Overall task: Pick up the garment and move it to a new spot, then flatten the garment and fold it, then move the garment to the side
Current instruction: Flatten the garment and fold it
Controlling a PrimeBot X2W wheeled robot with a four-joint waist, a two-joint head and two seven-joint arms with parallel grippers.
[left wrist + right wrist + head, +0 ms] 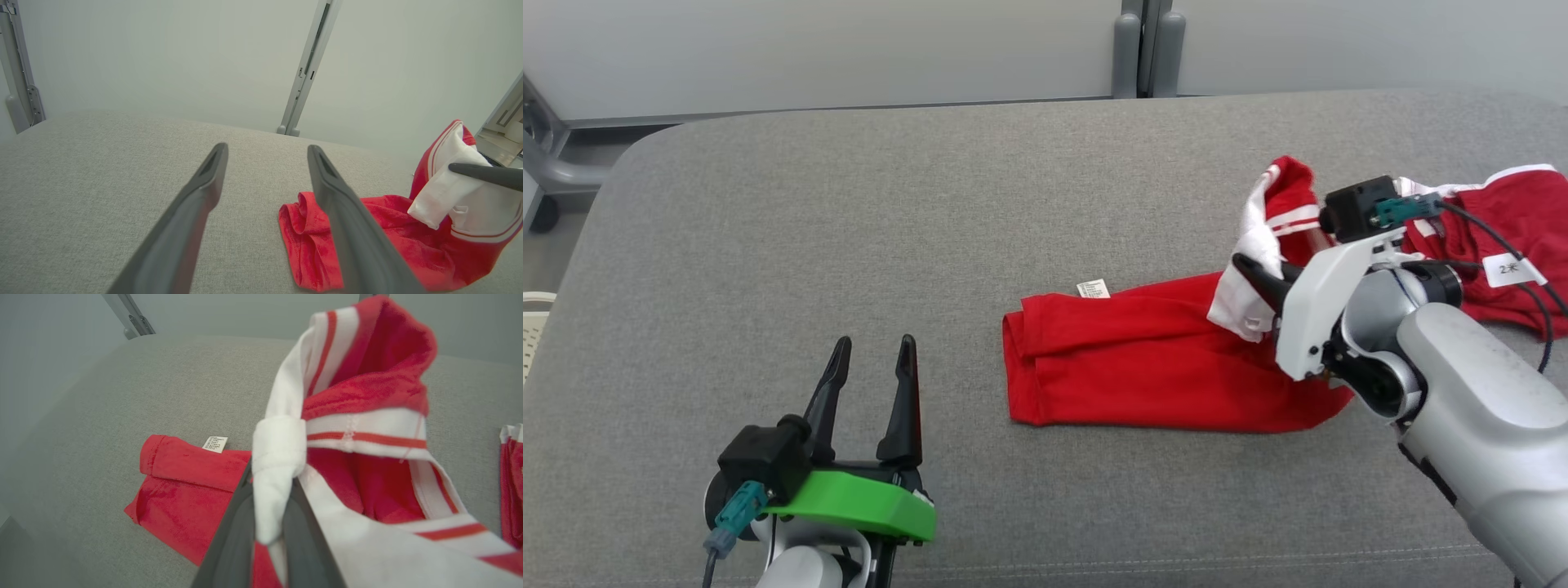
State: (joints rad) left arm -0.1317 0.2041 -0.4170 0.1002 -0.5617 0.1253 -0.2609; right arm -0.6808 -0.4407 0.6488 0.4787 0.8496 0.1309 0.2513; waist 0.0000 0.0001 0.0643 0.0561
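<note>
Between the fingers of your right pincer (1245, 268) sits the garment's (1143, 359) white-trimmed end, clenched tight and raised off the counter (849, 204). The red rest trails to that pincer's left, lying doubled on the counter. Your left pincer (874, 347) is released, fingers spread, well left of the garment.

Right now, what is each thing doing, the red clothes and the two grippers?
Red garment: white-trimmed end lifted, rest lying folded on the grey surface.
Right gripper: shut on the garment's white end.
Left gripper: open, holding nothing.
Red cloth at far right: lying on the surface.
</note>
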